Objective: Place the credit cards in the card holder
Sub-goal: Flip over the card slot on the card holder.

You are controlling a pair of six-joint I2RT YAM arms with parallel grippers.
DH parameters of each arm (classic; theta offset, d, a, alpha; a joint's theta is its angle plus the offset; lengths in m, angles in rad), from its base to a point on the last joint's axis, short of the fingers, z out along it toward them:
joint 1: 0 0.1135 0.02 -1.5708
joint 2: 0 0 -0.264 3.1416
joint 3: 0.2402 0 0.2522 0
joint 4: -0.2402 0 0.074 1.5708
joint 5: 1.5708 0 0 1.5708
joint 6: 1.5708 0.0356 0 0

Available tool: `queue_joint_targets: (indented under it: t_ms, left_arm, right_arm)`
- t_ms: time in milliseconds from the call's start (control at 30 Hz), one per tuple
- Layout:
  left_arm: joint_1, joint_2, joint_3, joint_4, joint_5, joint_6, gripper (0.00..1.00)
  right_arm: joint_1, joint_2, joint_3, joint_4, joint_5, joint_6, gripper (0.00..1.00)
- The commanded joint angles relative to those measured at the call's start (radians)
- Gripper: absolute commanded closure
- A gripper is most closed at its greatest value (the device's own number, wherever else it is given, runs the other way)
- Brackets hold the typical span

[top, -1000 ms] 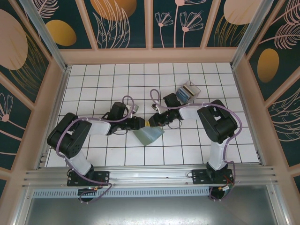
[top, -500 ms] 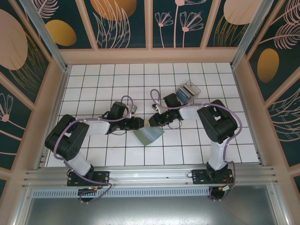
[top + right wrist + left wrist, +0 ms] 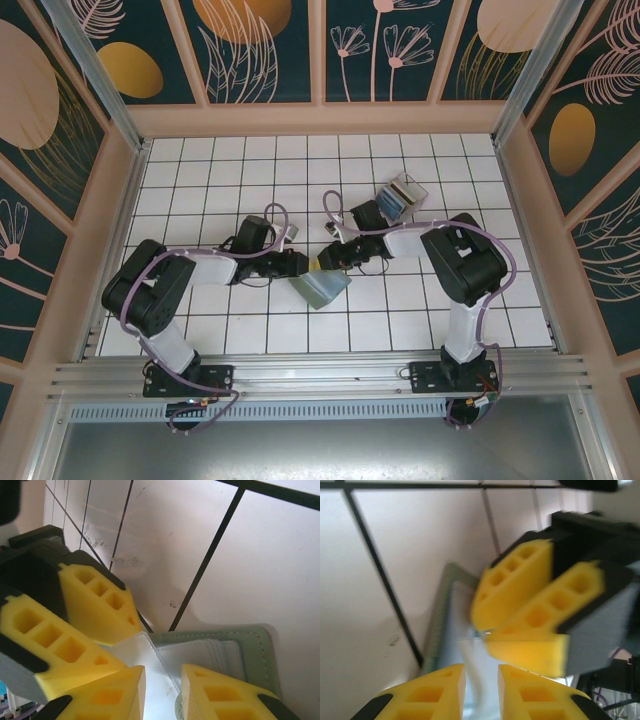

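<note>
The grey-green card holder (image 3: 325, 290) lies open on the white tiles, its clear inner sleeves (image 3: 210, 652) showing. Both grippers meet at the middle of its far edge. My left gripper (image 3: 300, 266) (image 3: 481, 672) comes in from the left, jaws a little apart, with a pale clear sleeve (image 3: 472, 655) seen in the gap. My right gripper (image 3: 322, 261) (image 3: 162, 672) faces it from the right, also narrowly open over a sleeve. Each wrist view has the other gripper's yellow fingers (image 3: 520, 580) (image 3: 95, 605) close by. The credit cards (image 3: 400, 196) stand in a small clear box at the back right.
The clear box (image 3: 408, 188) sits about two tiles behind the right gripper. Black grout lines cross the white tile floor (image 3: 200, 170). Dark patterned walls with tan frames fence the floor on the left, right and far sides, and a metal rail (image 3: 320, 372) runs along the near edge.
My left gripper's jaws have drawn closer together. The card holder's left end has shifted slightly and looks more bunched up. The right gripper has held still.
</note>
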Motion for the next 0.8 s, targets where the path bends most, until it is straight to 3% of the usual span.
queue_joint_targets:
  t_ms: [0, 267, 400, 567, 633, 767]
  left_arm:
    - [-0.003, -0.072, -0.030, 0.114, 0.039, 0.037, 0.76]
    - [-0.004, -0.013, -0.086, 0.274, 0.119, 0.029, 0.78]
    - [-0.003, -0.011, -0.124, 0.316, 0.100, 0.010, 0.78]
    - [-0.002, -0.119, -0.169, 0.255, -0.059, -0.066, 0.73]
    - [-0.003, -0.152, -0.165, 0.172, -0.140, -0.049, 0.61]
    - [-0.003, -0.117, -0.122, 0.143, -0.143, 0.007, 0.56]
  right_arm:
    - [-0.001, 0.041, -0.048, -0.025, 0.046, 0.018, 0.74]
    - [-0.004, 0.049, -0.050, -0.016, 0.043, 0.031, 0.74]
    - [-0.004, 0.047, -0.046, -0.032, 0.022, 0.021, 0.73]
    - [-0.004, 0.040, -0.040, -0.060, -0.007, -0.001, 0.73]
    - [-0.005, 0.039, -0.042, -0.069, -0.011, -0.009, 0.72]
    - [-0.005, 0.059, -0.036, -0.072, -0.028, -0.013, 0.73]
